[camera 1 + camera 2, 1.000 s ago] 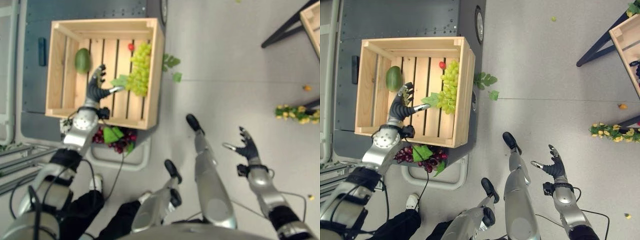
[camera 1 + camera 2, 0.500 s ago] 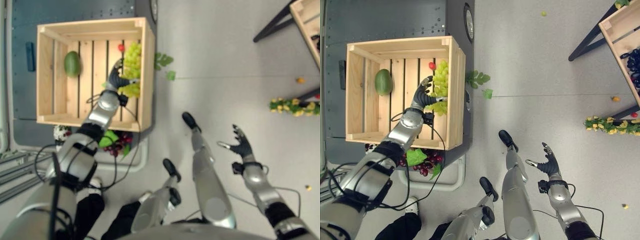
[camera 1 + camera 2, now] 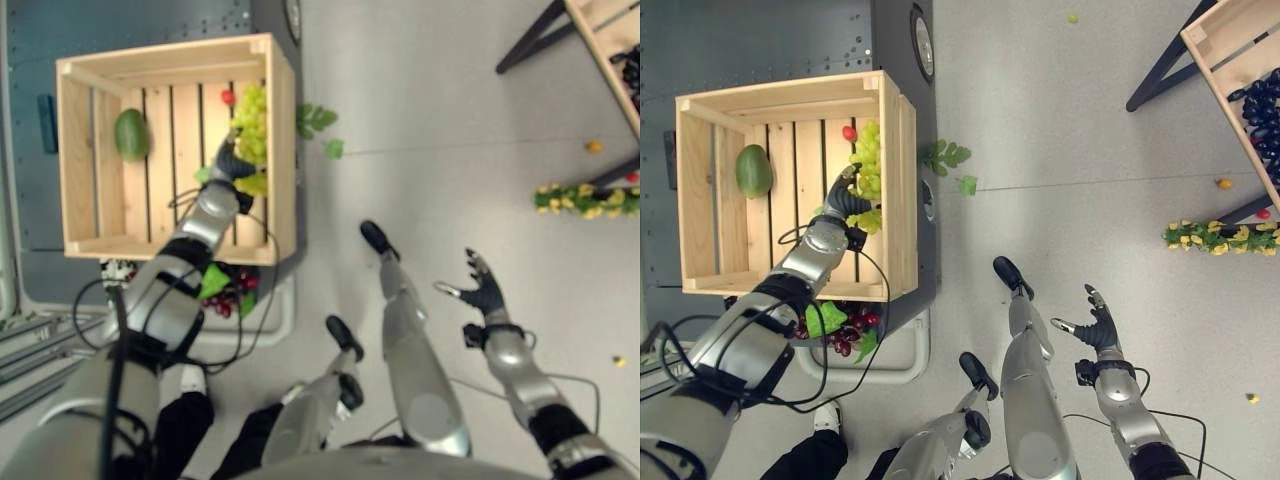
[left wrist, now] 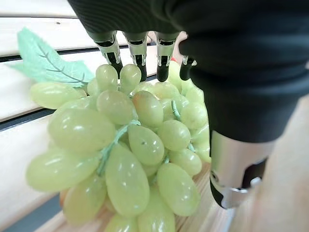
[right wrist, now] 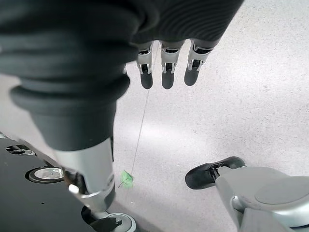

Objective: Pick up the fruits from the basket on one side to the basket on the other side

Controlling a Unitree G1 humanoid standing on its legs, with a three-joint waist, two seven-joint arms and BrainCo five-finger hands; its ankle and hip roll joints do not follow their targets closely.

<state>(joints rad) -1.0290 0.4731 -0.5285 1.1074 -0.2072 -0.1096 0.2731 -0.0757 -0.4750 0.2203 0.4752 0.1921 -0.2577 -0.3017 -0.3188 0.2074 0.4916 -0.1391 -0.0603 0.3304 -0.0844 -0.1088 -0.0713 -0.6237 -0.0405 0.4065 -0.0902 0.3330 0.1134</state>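
Observation:
A wooden crate [image 3: 282, 150] stands at the upper left on a dark platform. Inside lie a bunch of green grapes [image 3: 251, 115] against its right wall, a small red fruit [image 3: 227, 97] and a green mango [image 3: 131, 134]. My left hand [image 3: 225, 165] reaches into the crate and rests on the near end of the grapes. In the left wrist view its fingertips [image 4: 138, 59] touch the top of the green grapes [image 4: 130, 145], with the thumb [image 4: 236, 169] straight beside the bunch. My right hand [image 3: 483, 295] hovers open over the bare floor at the right.
Purple grapes with leaves [image 3: 225, 290] lie at the dark platform's near edge, below the crate. Loose green leaves [image 3: 315, 120] sit just right of it. A second crate [image 3: 1230, 60] on dark legs holds dark grapes [image 3: 1262, 95] at the upper right, with a yellow sprig [image 3: 585, 197] nearby.
My left hand has swung from the middle slats of the crate rightward onto the green grapes. The camera has shifted, and the right hand has stayed where it was.

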